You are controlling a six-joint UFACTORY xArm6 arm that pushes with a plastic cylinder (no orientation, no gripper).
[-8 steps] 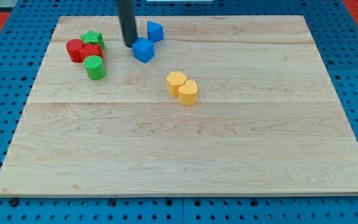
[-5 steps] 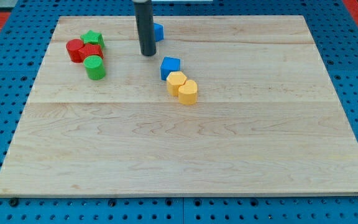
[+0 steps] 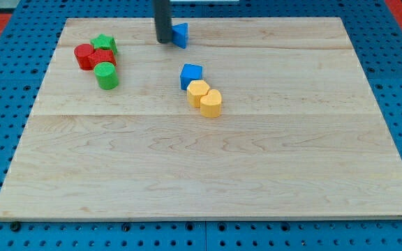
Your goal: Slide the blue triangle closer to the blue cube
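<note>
The blue triangle lies near the view's top edge of the wooden board. My tip stands just to its left, touching or almost touching it. The blue cube sits lower down, toward the board's middle, resting against the upper left of two yellow blocks. The cube is about a block's width below and slightly right of the triangle.
A cluster at the view's upper left holds a green star, a red cylinder, a red block and a green cylinder. The board lies on a blue pegboard.
The blue cube was pushed down and right until it met the yellow blocks. My tip then moved back up to the left side of the blue triangle.
</note>
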